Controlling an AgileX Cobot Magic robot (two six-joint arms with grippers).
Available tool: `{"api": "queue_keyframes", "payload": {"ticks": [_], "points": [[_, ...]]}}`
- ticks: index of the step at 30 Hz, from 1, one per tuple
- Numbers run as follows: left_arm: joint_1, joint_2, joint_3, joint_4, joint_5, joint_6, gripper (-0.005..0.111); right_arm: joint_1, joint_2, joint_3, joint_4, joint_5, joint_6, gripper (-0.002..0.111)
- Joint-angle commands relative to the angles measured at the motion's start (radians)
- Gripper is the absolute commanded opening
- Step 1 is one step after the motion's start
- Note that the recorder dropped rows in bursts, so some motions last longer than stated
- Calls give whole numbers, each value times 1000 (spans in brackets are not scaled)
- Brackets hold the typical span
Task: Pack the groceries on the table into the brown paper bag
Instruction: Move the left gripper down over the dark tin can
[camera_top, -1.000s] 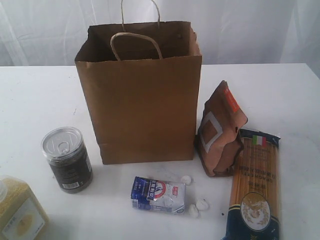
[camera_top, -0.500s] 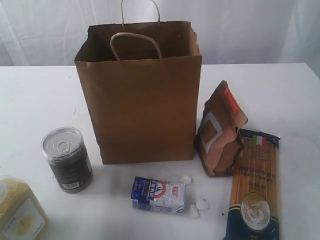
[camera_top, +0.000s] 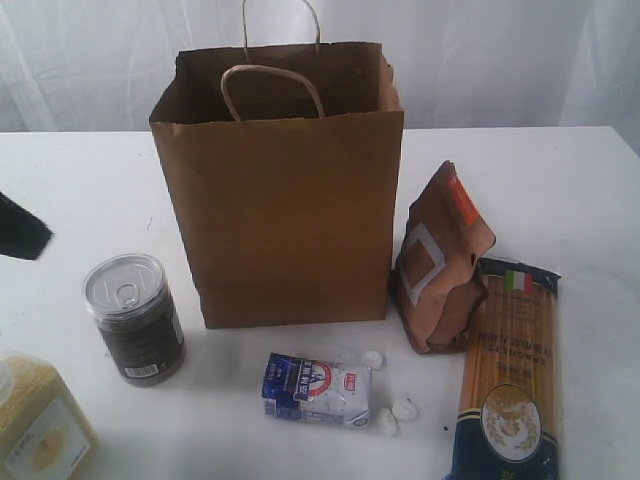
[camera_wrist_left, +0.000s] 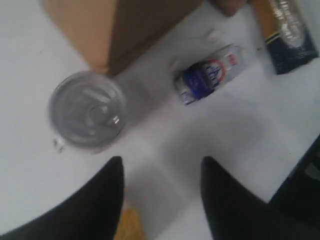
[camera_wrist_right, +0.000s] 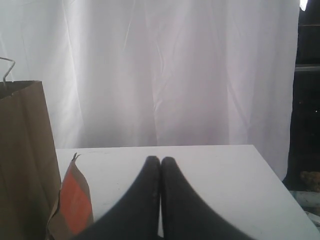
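Note:
The brown paper bag (camera_top: 280, 200) stands upright and open on the table (camera_top: 80, 190). In front of it are the small clear-lidded can (camera_top: 133, 318), the yellow-grain container (camera_top: 35, 425), the blue-white pouch (camera_top: 317, 390), the brown pouch with orange label (camera_top: 438, 260) and the long spaghetti pack (camera_top: 510, 380). My left gripper (camera_wrist_left: 161, 165) hangs open and empty above the table, near the can (camera_wrist_left: 87, 110) and the yellow-grain container (camera_wrist_left: 131, 227). My right gripper (camera_wrist_right: 160, 160) is shut with nothing in it, well short of the brown pouch (camera_wrist_right: 75, 205). The tan-lidded jar is out of view.
Small white crumbs (camera_top: 404, 408) lie by the blue-white pouch. A dark part of my left arm (camera_top: 18, 232) shows at the left edge of the exterior view. A white curtain (camera_wrist_right: 165, 70) hangs behind the table. The table's far right corner (camera_wrist_right: 252, 147) is far from my right gripper.
A dark part of my left arm has come into the exterior view at the left edge. The groceries and the bag have not moved.

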Motion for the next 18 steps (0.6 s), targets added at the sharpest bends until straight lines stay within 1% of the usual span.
{"api": "queue_keyframes", "payload": {"ticks": [1, 2, 4, 7, 9, 12, 14, 18], "points": [[0, -4, 128, -170, -172, 282, 73, -2, -5, 1, -5, -8, -4, 0], [0, -2, 152, -171, -231, 289, 77, -2, -5, 1, -5, -8, -4, 0], [0, 7, 182, -194, -299, 289, 81, -2, -5, 1, -5, -8, -4, 0], [-1, 45, 199, -247, -299, 295, 84, -2, -5, 1, -5, -8, -4, 0], [-17, 70, 199, -257, -308, 344, 83, -2, -5, 1, -5, -5, -4, 0], [-50, 110, 199, -259, -370, 497, 83, -2, -5, 1, -5, -5, -4, 0], [-65, 138, 199, -259, -386, 590, 83, -2, -5, 1, -5, -5, -4, 0], [-87, 187, 199, -253, -423, 629, 83, -2, -5, 1, -5, -5, -4, 0]]}}
